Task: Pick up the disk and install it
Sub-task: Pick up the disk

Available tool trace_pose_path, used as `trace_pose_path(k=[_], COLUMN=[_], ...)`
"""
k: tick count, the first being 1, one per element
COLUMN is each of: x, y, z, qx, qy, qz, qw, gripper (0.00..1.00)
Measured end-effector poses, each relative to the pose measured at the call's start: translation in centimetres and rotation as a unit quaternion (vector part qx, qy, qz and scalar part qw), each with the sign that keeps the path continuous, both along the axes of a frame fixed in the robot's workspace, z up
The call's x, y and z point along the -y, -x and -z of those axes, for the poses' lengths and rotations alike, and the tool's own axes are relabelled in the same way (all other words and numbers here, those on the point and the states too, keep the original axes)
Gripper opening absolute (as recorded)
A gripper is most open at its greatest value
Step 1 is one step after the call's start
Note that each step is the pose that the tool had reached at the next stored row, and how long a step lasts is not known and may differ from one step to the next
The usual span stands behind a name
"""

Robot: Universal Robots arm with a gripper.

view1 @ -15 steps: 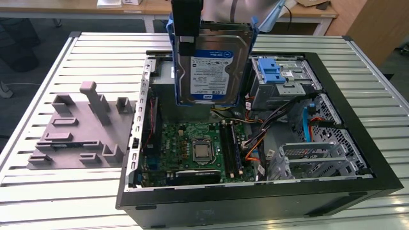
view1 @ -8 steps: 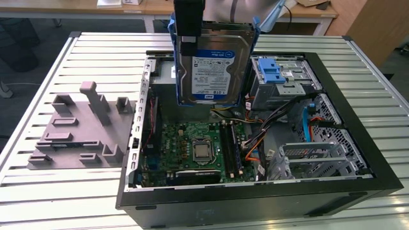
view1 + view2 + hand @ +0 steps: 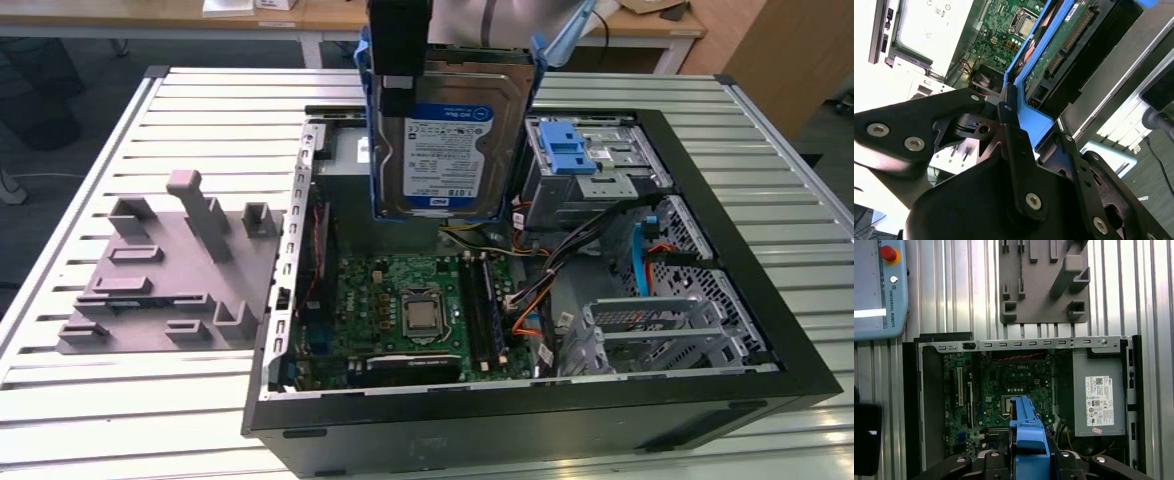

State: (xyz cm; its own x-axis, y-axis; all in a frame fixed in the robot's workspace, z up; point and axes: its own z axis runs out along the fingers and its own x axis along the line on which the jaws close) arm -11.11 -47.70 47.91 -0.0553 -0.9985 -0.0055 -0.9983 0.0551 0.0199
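In the exterior view the gripper (image 3: 398,60) hangs above the open computer case (image 3: 534,430), which lies on its side on the slatted table (image 3: 200,110). Its jaws are clamped on the upper edge of the disk (image 3: 447,140). The disk is upright, label facing this camera and framed by its blue carrier bracket (image 3: 523,100). It is in the air over the far part of the case, above the motherboard (image 3: 400,300) and just to the exterior view's left of the blue-latched drive cage (image 3: 583,150). A bundle of cables (image 3: 587,240) lies below and beside that cage, and a grey fixture (image 3: 160,270) sits on the table outside the case. In the second wrist view the gripper (image 3: 1013,107) is closed on the bracket, one black finger (image 3: 1006,102) pressed against the blue plastic. The disk's (image 3: 1064,50) circuit-board side and connectors face up towards this wrist camera, with the pale power supply (image 3: 929,25) off to one side. In the first wrist view the gripper (image 3: 1026,460) holds the bracket (image 3: 1026,427) edge-on over the motherboard (image 3: 999,385); the power supply (image 3: 1099,395) sits at one end of the case and the grey fixture (image 3: 1044,285) beyond it. I judge the grip to rest on plastic rather than metal, so the carry calls for slow, straight travel with the disk plumb. Its lower edge should pass well clear of the cables and the cage's rim, and the connector end should face the way the cage needs.
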Motion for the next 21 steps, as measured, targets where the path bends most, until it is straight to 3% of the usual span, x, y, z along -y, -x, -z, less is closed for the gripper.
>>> trace_pose_path(k=[21], x=[0.0], y=[-0.65], z=[0.0], qx=[0.0], qy=[0.0], qz=[0.0], qw=[1.0], gripper=[0.37])
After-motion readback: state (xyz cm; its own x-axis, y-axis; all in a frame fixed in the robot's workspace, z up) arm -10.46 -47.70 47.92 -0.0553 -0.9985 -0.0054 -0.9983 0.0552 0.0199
